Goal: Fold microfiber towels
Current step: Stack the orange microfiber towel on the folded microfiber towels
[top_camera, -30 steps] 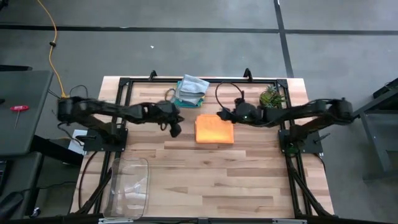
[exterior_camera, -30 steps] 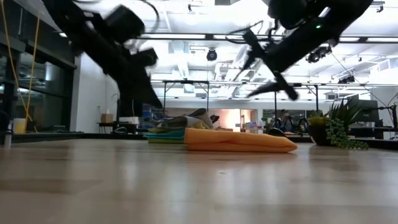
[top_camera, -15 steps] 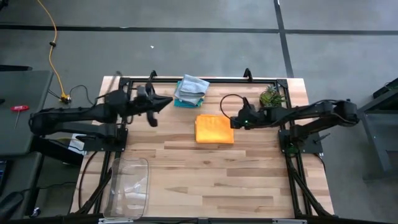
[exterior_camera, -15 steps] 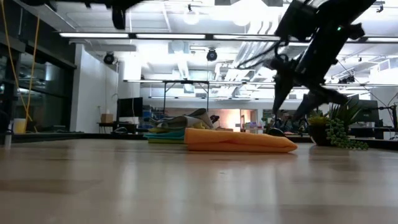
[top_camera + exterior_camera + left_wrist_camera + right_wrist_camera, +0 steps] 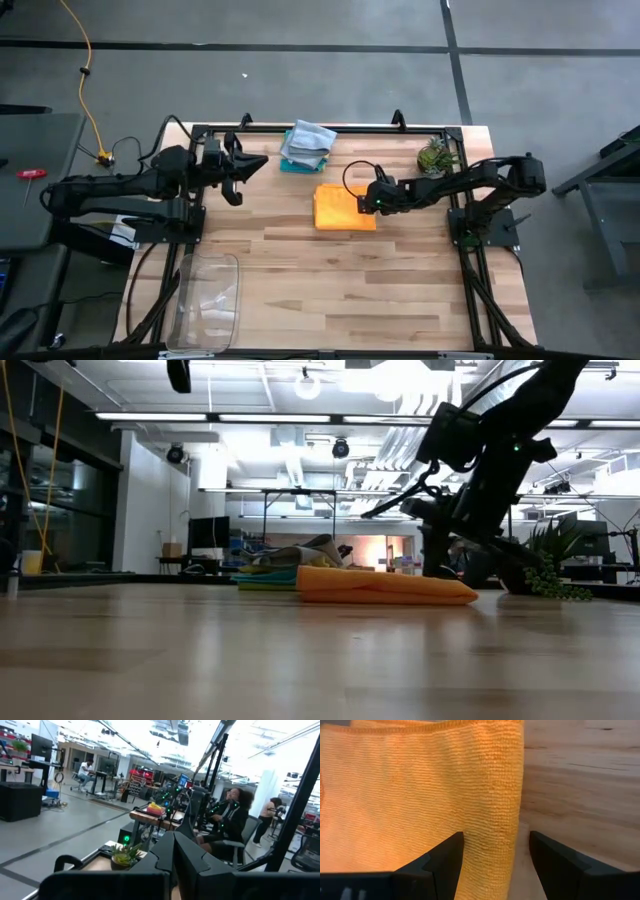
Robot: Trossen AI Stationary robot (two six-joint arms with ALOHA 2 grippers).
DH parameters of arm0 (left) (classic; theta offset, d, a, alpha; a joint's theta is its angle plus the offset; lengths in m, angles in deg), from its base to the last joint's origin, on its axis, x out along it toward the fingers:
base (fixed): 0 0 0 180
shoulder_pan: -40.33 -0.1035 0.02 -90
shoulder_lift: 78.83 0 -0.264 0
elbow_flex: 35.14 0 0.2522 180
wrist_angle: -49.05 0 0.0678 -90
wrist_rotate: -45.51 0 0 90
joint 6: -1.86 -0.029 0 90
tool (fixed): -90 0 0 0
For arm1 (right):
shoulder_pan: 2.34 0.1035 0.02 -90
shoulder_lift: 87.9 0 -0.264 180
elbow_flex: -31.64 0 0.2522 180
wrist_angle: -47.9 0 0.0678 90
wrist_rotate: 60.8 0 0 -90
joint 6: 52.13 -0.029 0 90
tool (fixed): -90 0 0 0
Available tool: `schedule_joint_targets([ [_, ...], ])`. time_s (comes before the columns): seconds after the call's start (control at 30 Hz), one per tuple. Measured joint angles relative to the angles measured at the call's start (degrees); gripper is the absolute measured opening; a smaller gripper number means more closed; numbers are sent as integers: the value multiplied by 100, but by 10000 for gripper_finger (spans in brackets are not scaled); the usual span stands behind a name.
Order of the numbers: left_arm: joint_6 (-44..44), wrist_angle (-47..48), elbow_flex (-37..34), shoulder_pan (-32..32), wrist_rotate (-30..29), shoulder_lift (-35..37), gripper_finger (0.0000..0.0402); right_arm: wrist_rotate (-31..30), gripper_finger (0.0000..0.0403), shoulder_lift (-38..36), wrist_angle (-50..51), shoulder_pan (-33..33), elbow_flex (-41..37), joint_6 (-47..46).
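- The left end effector (image 5: 240,166) hangs closed and empty above the desk's (image 5: 330,280) left rear.
- A pile of towels (image 5: 306,145) waits at the back edge, apparently folded.
- The orange towel (image 5: 343,208) lies mid-desk, seemingly part-folded.
- The right end effector (image 5: 366,201) is part open over its right edge, gripping nothing yet.

Clear plastic tray (image 5: 207,298) on the wooden bench (image 5: 340,280), near corner, well apart from both hands, on the left hand's side. Small spiky green plant (image 5: 436,155) just behind the right hand at the far edge. Yellow cable (image 5: 88,75) on grey floor. A seated person (image 5: 231,820) in the room beyond.
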Motion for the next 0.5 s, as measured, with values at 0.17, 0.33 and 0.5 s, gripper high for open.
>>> schedule_joint_targets([
  [0.17,-14,113,0,-4,-15,4,0,-30,215,61,-80,124,0,-22],
  [0.33,-275,112,-1,-8,-211,79,0,-126,150,86,-147,251,0,12],
  [0.5,-568,108,-4,-10,-304,232,0,50,28,125,-292,222,-2,591],
])
